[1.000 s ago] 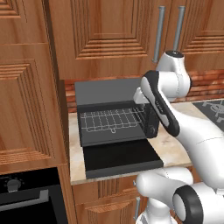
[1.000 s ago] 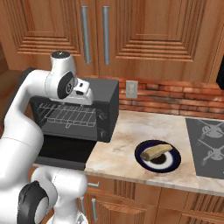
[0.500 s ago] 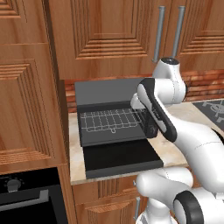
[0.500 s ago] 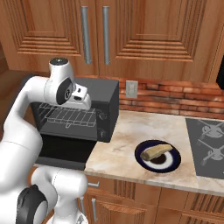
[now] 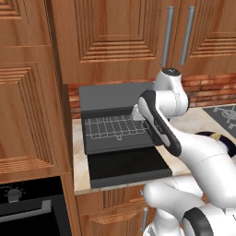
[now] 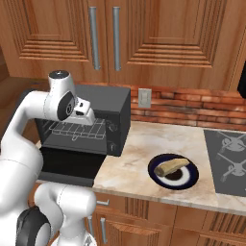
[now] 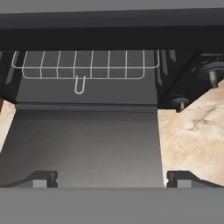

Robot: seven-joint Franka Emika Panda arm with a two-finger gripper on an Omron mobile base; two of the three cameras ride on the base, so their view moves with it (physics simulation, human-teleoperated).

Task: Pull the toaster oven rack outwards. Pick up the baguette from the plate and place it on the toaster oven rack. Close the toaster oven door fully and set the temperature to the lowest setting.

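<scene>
The toaster oven (image 5: pixel 115 97) (image 6: pixel 108 103) stands on the counter with its door (image 5: pixel 126 166) (image 6: pixel 67 163) (image 7: pixel 87 140) folded down flat. The wire rack (image 5: pixel 115 126) (image 6: pixel 79 129) (image 7: pixel 83 65) lies inside the cavity, its front loop toward me. My gripper (image 7: pixel 111 179) is open, both fingertips (image 7: pixel 41 178) apart above the lowered door, facing the rack with nothing between them. My hand (image 6: pixel 82 110) hangs in front of the cavity's upper right. The baguette (image 6: pixel 170 166) lies on the navy-rimmed plate (image 6: pixel 190 180), to the right of the oven.
Two control knobs (image 7: pixel 210 72) sit on the oven's right strip. Marble counter (image 6: pixel 144 153) runs between oven and plate. A cooktop (image 6: pixel 230 153) lies at the far right, a wall outlet (image 6: pixel 144 98) behind. Wooden cabinets hang overhead, and a built-in black oven (image 5: pixel 27 207) sits low left.
The arm has swung left, bringing the hand closer to the front of the open cavity. The jaws have stayed open. Rack, door, baguette and plate have not moved.
</scene>
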